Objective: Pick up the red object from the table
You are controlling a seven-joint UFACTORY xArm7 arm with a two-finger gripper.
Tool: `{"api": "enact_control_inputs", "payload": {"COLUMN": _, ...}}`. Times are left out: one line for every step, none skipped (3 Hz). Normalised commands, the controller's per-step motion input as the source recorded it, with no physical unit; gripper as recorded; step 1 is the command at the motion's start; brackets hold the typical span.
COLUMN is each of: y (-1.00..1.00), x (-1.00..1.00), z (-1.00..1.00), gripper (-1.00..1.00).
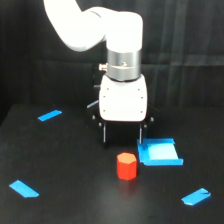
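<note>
White arm [95, 25] reaching down from the upper left of the exterior view, wrist vertical, silver ring above a boxy white housing. Gripper [123, 135] hanging below that housing, two thin dark fingers [104, 134] pointing straight down, spread apart and holding nothing. Fingertips above the table [75, 200], whether touching it or just clear of it impossible to tell. Red block [126, 166] standing upright on the black table, six-sided, matte, in front of the gripper and roughly under the gap between the fingers, nearer the camera, not touched by either finger. Blue square tray [160, 152] lying flat just beside the block on the exterior view's right, its near left corner close to the block, touching or not unclear. The finger on the exterior view's right standing close to the tray's back left corner. Blue strips scattered well apart on the table: one [49, 115] at the upper left, one [23, 188] at the lower left, one [196, 196] at the lower right. Black curtain [190, 50] filling the background behind the arm.
</note>
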Motion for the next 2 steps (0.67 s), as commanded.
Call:
{"api": "enact_control_inputs", "payload": {"y": -0.76, "x": 0.22, "z": -0.06, "gripper": 0.91}}
{"api": "enact_control_inputs", "payload": {"y": -0.56, "x": -0.03, "z": -0.08, "gripper": 0.99}}
